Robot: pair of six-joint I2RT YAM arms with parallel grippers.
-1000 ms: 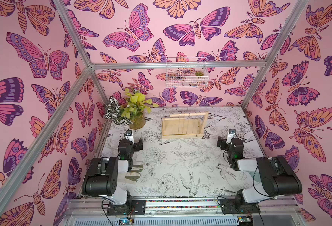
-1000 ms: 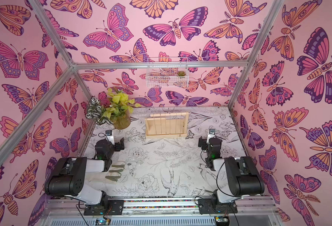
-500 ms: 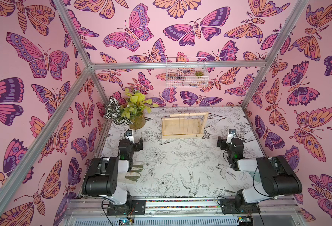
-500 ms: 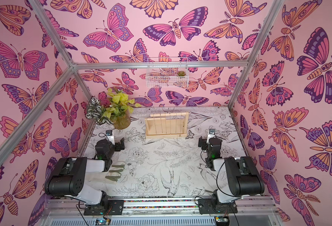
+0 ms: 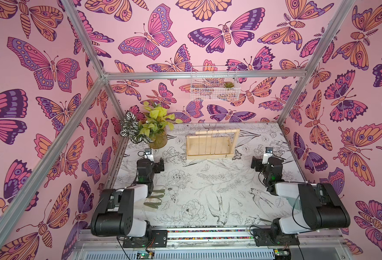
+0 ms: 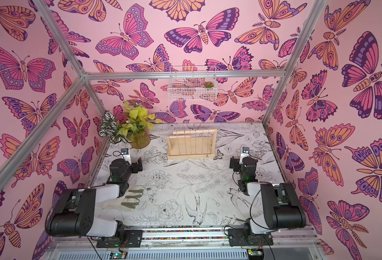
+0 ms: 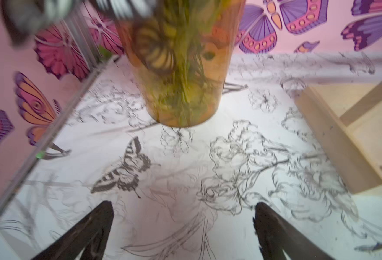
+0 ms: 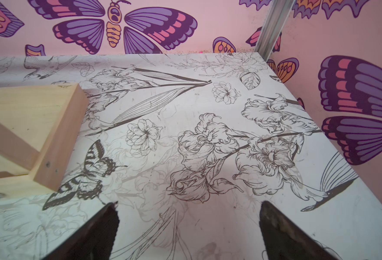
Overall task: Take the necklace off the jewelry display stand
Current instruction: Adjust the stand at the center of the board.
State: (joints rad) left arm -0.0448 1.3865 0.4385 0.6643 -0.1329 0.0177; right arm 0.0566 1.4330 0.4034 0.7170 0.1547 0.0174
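Currently, both arms are moving. Over the preceding second both arms have shifted slightly, while the stand and its chains occupy the same positions in both top views. Another sign of activity is motion blur in the left wrist view, which suggests that arm is moving.

**Left claw** (image 7: pixel 183 209): the jaws are spread to their widest with nothing between them. The printed surface (image 7: pixel 118 146) lies below and the amber vase (image 7: pixel 181 78) stands ahead.

**Right claw** (image 8: pixel 188 207): the jaws are spread to their widest and empty, above bare surface.

**Jewelry display stand** (image 5: pixel 212 147): it stands upright toward the rear of the surface. It is between the two arms and well apart from both. One corner of it shows at the edge of each wrist view.

**Necklace** (image 5: pixel 217 141): several thin chains hang side by side from the top crossbar, reaching down toward the base board. Which chain is the target cannot be told. None is touched.

**Assessment:** the task has not begun, and the current step is judged to be the approach. The next move calls for one claw to travel to the crossbar, close on a single chain, and lift it clear of the bar. The chains are fine and closely spaced, so there is a risk of catching a neighbouring chain or tipping the light frame.
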